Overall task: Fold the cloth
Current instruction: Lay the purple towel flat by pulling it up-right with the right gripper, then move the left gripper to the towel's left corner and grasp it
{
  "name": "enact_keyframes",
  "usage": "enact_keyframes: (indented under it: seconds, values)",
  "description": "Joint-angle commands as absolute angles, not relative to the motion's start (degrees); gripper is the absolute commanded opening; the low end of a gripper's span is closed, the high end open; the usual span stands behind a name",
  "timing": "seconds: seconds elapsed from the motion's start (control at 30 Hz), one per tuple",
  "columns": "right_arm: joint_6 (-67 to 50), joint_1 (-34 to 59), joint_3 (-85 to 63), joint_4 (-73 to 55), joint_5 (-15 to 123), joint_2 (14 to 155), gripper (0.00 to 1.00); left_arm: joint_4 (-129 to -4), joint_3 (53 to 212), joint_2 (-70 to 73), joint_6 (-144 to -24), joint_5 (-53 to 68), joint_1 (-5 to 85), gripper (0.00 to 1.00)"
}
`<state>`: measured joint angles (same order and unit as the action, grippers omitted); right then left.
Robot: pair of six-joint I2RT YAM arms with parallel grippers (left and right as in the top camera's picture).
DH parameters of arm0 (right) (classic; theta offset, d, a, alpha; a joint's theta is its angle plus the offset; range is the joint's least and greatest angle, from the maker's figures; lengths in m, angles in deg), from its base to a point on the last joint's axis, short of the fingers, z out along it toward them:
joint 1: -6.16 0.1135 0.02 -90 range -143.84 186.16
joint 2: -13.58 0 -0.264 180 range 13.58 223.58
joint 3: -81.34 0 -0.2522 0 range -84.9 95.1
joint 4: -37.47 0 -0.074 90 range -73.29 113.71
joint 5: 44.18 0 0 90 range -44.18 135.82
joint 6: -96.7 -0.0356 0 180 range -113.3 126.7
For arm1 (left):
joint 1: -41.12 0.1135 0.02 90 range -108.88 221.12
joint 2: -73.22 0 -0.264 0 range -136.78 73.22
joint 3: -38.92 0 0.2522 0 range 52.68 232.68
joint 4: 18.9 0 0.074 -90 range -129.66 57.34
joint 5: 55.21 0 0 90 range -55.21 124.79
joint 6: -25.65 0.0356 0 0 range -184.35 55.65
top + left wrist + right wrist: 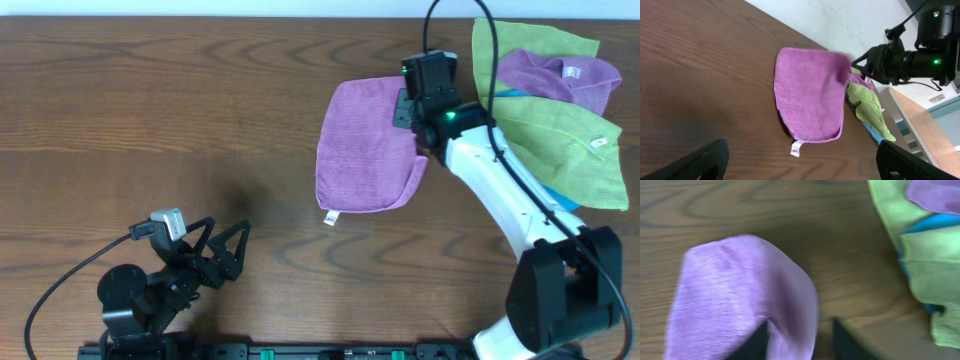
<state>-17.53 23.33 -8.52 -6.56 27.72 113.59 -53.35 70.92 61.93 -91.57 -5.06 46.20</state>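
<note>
The purple cloth lies folded on the wooden table, its white label at the near left corner. It also shows in the left wrist view. My right gripper is at the cloth's right edge. In the right wrist view a raised fold of the cloth stands between the partly spread fingers, against the left one, with a gap to the right finger. My left gripper is open and empty near the front left, far from the cloth.
A pile of other cloths, green, purple and blue, lies at the back right, just beside my right arm. It also shows in the right wrist view.
</note>
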Motion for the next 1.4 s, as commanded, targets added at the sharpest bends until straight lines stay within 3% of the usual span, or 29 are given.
enact_keyframes:
  seconds: [0.0,0.07,0.3,0.63,0.87,1.37]
  values:
    - [-16.4,22.6,-8.1,-8.7,26.0,112.9,0.59,-53.4,70.8,61.6,-91.8,-3.7,46.0,0.95]
    - [-16.4,22.8,-8.1,-11.9,27.5,112.8,0.65,-53.4,70.8,61.6,-91.8,-2.1,46.0,0.95]
    - [-9.7,24.0,-8.1,-18.8,47.4,112.8,0.65,-51.5,70.9,58.2,-94.6,-3.9,45.9,0.95]
    - [-18.4,22.4,-8.1,-20.1,48.2,112.4,0.65,-50.7,84.0,31.4,-95.8,-12.6,44.9,0.95]
    - [-17.5,21.9,-8.1,-20.3,53.1,109.3,0.64,-54.6,96.6,8.9,-91.0,-14.7,32.3,0.96]
    - [-15.9,18.8,-8.1,-27.0,54.9,99.7,0.63,-43.7,96.8,-13.6,-103.7,-19.1,29.4,0.95]
